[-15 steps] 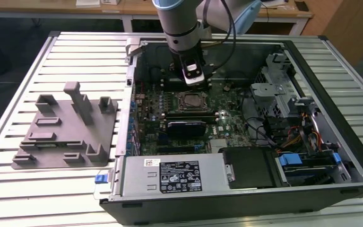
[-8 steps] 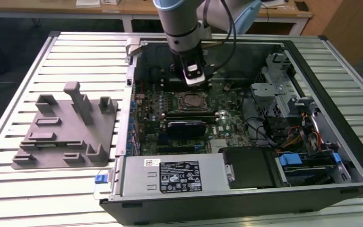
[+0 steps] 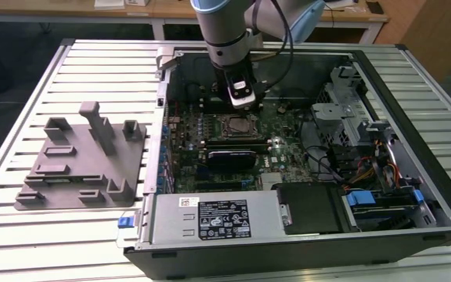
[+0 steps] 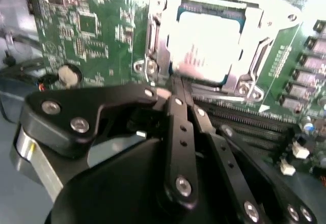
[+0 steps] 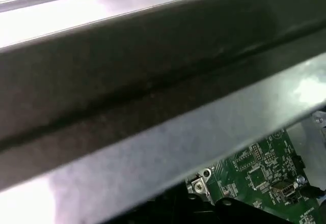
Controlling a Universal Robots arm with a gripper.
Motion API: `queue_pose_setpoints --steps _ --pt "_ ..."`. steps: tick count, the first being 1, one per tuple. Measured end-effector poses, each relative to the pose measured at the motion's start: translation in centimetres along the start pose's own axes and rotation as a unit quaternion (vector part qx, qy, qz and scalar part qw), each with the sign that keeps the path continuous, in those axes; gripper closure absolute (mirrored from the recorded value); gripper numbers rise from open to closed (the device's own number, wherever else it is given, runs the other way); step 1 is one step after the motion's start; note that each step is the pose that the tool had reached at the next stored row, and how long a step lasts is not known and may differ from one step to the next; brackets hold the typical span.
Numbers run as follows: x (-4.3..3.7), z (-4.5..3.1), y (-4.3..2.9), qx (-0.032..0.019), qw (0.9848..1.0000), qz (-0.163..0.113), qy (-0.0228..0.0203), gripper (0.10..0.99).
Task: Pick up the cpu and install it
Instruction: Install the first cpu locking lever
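Over the open computer case (image 3: 413,194), near its far edge, the arm is reaching straight down, its gripper (image 4: 178,89) hanging just beside the socket frame (image 4: 153,46) with fingers (image 4: 175,117) clenched on nothing. One cpu (image 4: 209,43) is sitting in the socket. One grey holder tray (image 3: 84,170) is lying on the table's (image 3: 53,247) slats.

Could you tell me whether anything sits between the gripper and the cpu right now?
Nothing visible does. In the second wrist view the cpu lies in the socket frame on the motherboard, its shiny top uncovered, and the gripper points at its near edge with only open space between. In the exterior view the gripper hangs just above the socket.
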State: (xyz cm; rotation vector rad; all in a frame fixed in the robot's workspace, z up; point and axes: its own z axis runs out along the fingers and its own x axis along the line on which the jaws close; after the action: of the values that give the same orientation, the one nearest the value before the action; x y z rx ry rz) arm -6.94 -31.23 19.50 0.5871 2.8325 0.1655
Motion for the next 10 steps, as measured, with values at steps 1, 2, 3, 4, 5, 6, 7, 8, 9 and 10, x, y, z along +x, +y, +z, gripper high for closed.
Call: queue_pose_setpoints --steps 1,2,3,4,5,6,7,8,9,10 --pt "0.0 0.0 0.0 0.0 1.0 0.0 0.0 0.98" --pt "0.0 0.0 0.0 0.0 1.0 0.0 0.0 0.98" --pt "0.0 0.0 0.0 0.0 1.0 0.0 0.0 0.98" --pt "-0.01 -0.03 0.01 0.0002 1.0 0.0 0.0001 0.98" --pt "-0.03 -0.16 0.03 0.0 1.0 0.0 0.0 0.98" --pt "-0.08 -0.36 0.06 0.0 1.0 0.0 0.0 0.98" --pt "-0.13 -0.58 0.1 0.0 1.0 0.0 0.0 0.98" --pt "-0.17 -0.8 0.14 -0.0001 1.0 0.0 0.0 0.98" --pt "-0.21 -0.94 0.16 -0.0003 1.0 0.0 0.0001 0.98" --pt "-0.23 -1.03 0.18 -0.0009 1.0 0.0 0.0003 0.98"
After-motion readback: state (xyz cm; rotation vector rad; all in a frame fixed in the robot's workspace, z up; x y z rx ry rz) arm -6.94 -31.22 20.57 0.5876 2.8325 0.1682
